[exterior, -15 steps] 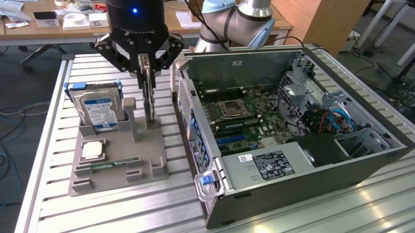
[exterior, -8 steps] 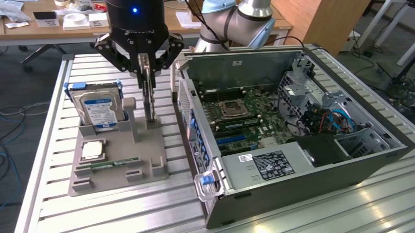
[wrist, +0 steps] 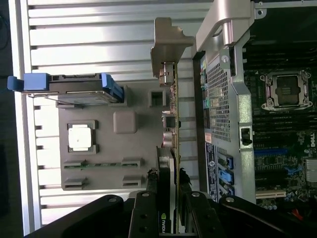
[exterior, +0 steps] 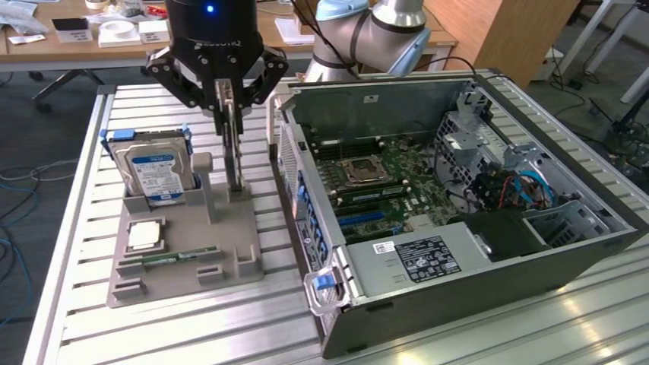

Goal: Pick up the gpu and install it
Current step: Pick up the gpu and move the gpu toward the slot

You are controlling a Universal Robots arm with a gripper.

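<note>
**Item: gpu point(exterior: 236, 152), 1 card.** Location: upright and edge-on over the grey holder tray point(exterior: 182, 283), just beside the open computer case point(exterior: 458, 298) and outside it.

**Progress:** the gripper point(exterior: 232, 99) is closed narrowly on the card's upper part, 1 finger on each face. It cannot be told whether the lower edge has cleared the tray's slot. The card is not yet installed, and the blue expansion slots point(exterior: 360, 220) on the motherboard point(exterior: 390, 171) are unoccupied.

**Materials and shapes:**
- The gpu is a thin, flat green board with a black fan block on 1 face and a bent silver metal bracket point(wrist: 166, 42) at its end.
- The tray is matte grey plastic with moulded slots and posts.
- The case is dark sheet metal with a perforated rear panel.
- The table point(exterior: 203, 338) is ribbed aluminium with a light sheen.

**Also on tray:** 1 hard drive point(exterior: 152, 171), boxy and silver, with a blue label.
</note>
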